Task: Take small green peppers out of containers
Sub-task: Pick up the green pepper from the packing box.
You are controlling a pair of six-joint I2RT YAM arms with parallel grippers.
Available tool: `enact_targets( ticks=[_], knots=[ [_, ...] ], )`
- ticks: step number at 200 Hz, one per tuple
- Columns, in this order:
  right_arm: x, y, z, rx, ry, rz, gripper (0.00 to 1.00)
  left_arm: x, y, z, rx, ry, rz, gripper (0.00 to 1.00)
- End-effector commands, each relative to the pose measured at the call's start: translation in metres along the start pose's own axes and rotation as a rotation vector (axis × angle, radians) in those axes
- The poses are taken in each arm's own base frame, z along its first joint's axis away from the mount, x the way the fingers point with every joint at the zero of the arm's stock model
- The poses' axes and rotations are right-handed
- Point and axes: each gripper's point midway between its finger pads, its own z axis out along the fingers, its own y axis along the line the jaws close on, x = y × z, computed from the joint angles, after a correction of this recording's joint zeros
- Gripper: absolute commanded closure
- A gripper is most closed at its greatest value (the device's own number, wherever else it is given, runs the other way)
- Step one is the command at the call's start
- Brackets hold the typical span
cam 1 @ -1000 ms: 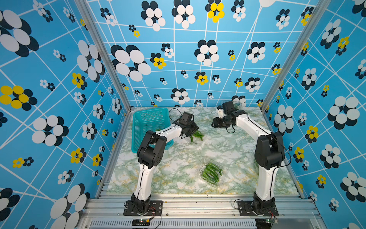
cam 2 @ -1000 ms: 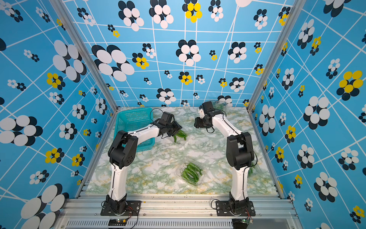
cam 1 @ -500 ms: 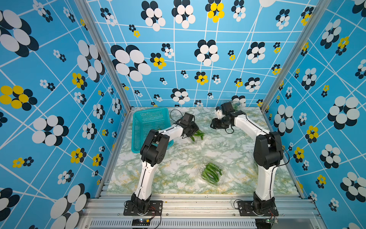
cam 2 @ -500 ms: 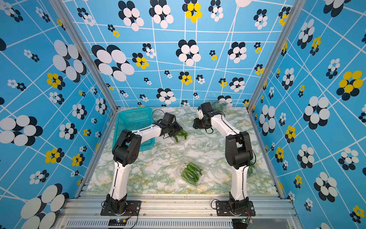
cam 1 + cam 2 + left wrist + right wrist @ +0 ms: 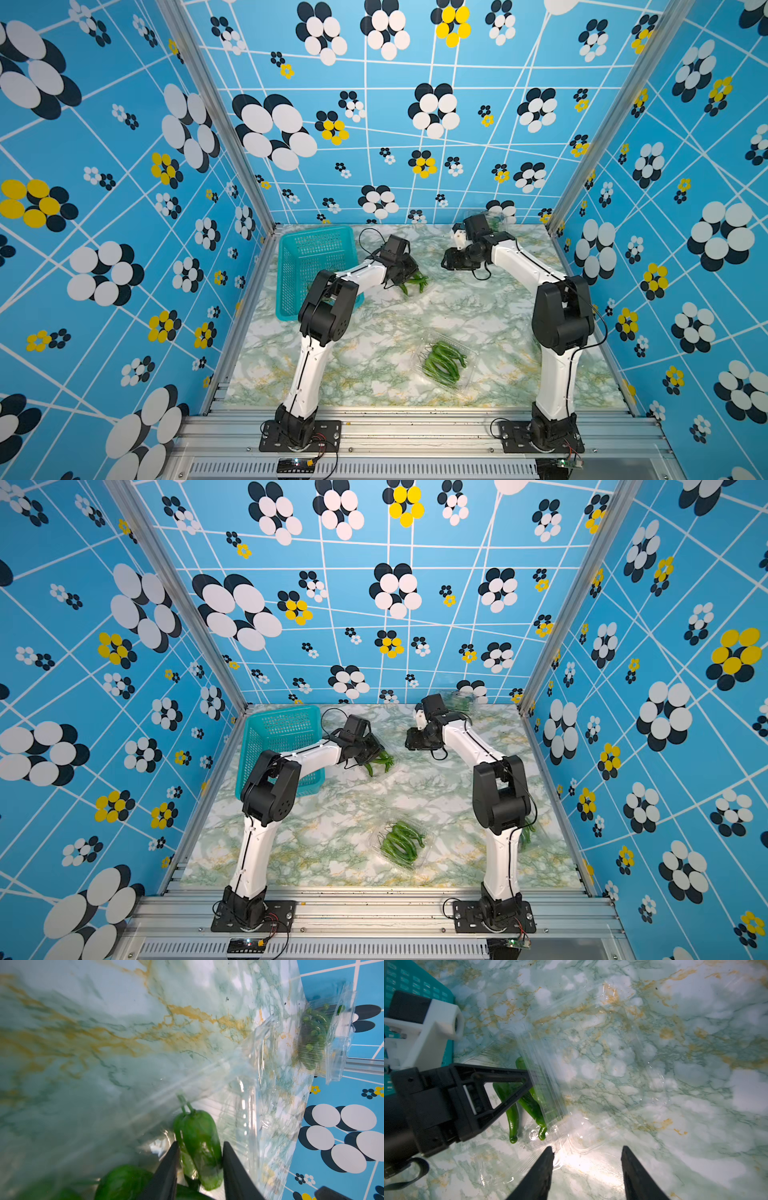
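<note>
Marble table (image 5: 374, 332) | left claw (image 5: 200, 1144) closing on small green pepper (image 5: 197, 1126) | right claw (image 5: 587, 1148) parted, empty

Just beside the teal basket (image 5: 316, 257), the left gripper (image 5: 409, 272) covers its own fingertips in both top views, and the clear container (image 5: 546, 1084) there is too faint to trace (thin, see-through plastic). Well apart from the basket, the right arm (image 5: 498, 800) hides most of a green bunch (image 5: 528, 831). The left wrist view blurs and crops the nearest peppers (image 5: 122, 1182).
</note>
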Motion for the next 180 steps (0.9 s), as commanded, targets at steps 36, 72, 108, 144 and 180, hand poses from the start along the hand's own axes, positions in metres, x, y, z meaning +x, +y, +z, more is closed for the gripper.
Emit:
enact_targets(
  ticks=[36, 72, 108, 144, 180],
  knots=[
    [0.000, 0.003, 0.002, -0.002, 0.005, 0.001, 0.46, 0.005, 0.009, 0.014, -0.023, 0.036, 0.012, 0.77],
    [0.000, 0.003, 0.002, 0.000, 0.005, 0.002, 0.47, 0.006, 0.010, 0.015, -0.021, 0.041, 0.014, 0.83],
    [0.002, 0.002, 0.003, -0.001, 0.009, 0.002, 0.47, 0.007, 0.009, 0.010, -0.019, 0.045, 0.027, 0.85],
    [0.001, 0.004, 0.001, -0.005, 0.007, 0.000, 0.47, 0.006, 0.008, -0.007, -0.019, 0.039, 0.064, 0.90],
    [-0.002, 0.004, -0.003, 0.001, 0.006, -0.008, 0.47, 0.002, 0.009, -0.036, -0.021, 0.004, 0.084, 0.92]
  ],
)
